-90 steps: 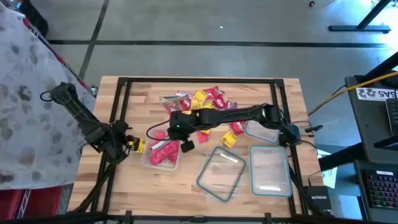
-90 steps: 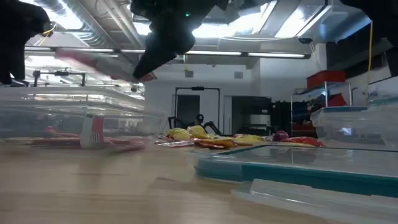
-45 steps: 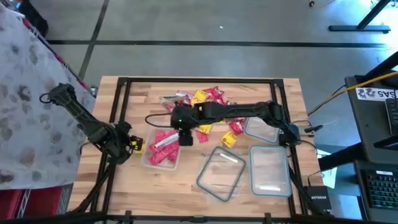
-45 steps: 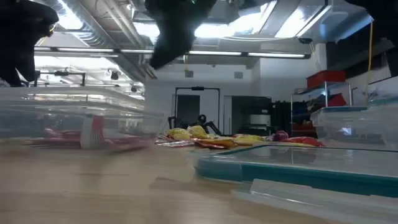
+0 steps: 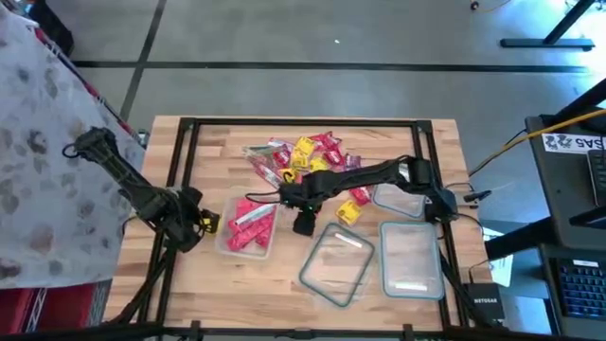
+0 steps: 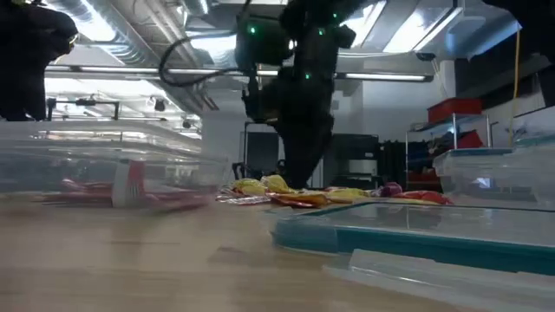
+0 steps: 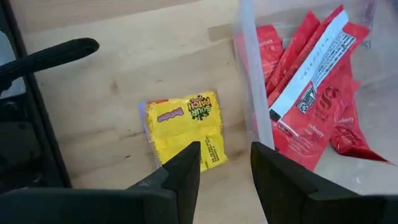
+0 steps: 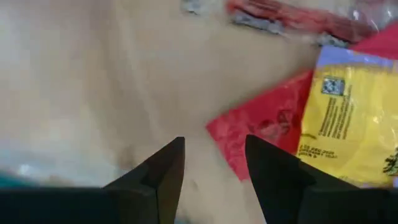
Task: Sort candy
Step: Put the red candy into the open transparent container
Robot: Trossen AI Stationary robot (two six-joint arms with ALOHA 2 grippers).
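Three clear containers (image 5: pixel 338 263) – one holding red candy (image 5: pixel 251 224); loose candy pile (image 5: pixel 308 153), uncountable; two arms.

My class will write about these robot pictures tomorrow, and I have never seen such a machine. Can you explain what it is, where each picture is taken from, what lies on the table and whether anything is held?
Two dark robot arms work at a wooden table, each ending in a two-finger gripper. One picture looks straight down, one looks level across the tabletop, and two come from cameras on the arms' wrists.

A pile of wrapped candy, red and yellow, lies at the table's far side. One clear container holds red candies; other clear containers sit to the right.

The right gripper is open and empty, low over the table beside the pile. The left gripper is also open and holds nothing; it waits near the container, above a lone yellow candy.
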